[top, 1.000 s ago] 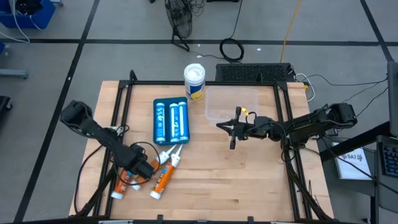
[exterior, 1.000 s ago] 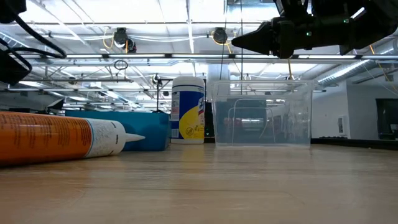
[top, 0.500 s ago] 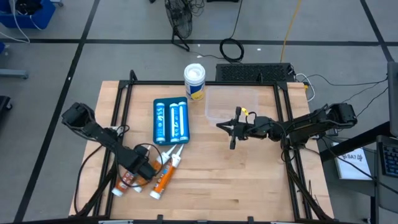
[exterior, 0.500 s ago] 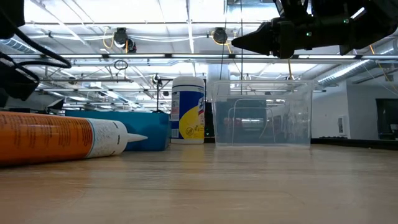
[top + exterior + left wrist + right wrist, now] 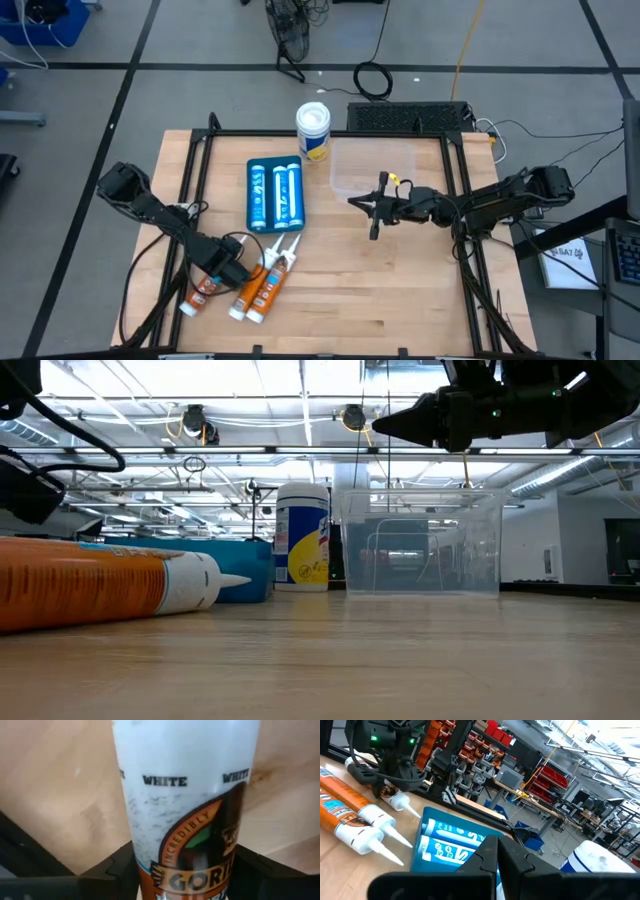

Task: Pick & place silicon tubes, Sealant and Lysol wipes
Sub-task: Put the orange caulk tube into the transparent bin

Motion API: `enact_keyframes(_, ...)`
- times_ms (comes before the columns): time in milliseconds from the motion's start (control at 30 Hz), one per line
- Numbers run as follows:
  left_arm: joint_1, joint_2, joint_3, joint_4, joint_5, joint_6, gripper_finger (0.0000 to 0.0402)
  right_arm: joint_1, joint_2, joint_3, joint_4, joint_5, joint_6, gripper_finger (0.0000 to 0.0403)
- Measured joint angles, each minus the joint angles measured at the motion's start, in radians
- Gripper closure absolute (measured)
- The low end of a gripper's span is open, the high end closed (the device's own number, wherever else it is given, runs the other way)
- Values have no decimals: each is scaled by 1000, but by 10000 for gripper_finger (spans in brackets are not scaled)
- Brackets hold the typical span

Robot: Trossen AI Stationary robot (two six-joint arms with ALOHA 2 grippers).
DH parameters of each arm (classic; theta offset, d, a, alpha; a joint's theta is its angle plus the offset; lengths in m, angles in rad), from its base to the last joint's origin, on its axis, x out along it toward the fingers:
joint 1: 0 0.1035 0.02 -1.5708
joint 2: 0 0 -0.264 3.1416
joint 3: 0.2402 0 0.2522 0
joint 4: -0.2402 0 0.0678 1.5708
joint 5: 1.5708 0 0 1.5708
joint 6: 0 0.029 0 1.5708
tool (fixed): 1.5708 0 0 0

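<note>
left gripper point(image 5: 232, 268) clamping sealant tube point(image 5: 187, 810)

Overhead, table-level, perhaps two wrist-close

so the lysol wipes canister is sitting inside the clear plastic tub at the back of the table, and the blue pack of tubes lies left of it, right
Not quite. The upright Lysol wipes canister with the white lid stands on the table outside the clear plastic tub, just beyond its far left corner; the tub holds nothing. The high view shows this. The flat blue pack of tubes does lie left of the tub, at the back of the table.
</note>
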Motion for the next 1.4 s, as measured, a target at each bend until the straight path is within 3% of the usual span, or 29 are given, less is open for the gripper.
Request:
enact_keyframes(300,11,13,116,-111,-207,260,188,0,0,0,14,0,7,403)
enact_keyframes(633,43,9,352,-291,-290,430,188,0,0,0,14,2,35,403)
enact_keyframes(833,45,8,506,-311,-541,632,190,0,0,0,13,2,42,403)
enact_keyframes(1033,76,6,661,-290,-942,921,190,0,0,0,7,3,79,403)
enact_keyframes(1100,106,5,690,-248,-1026,1024,190,0,0,0,-3,3,87,403)
enact_keyframes(1233,196,5,699,-60,-1041,1271,190,0,0,0,-19,4,93,403)
enact_keyframes(1400,331,6,699,219,-834,1601,191,0,0,0,-25,4,113,403)
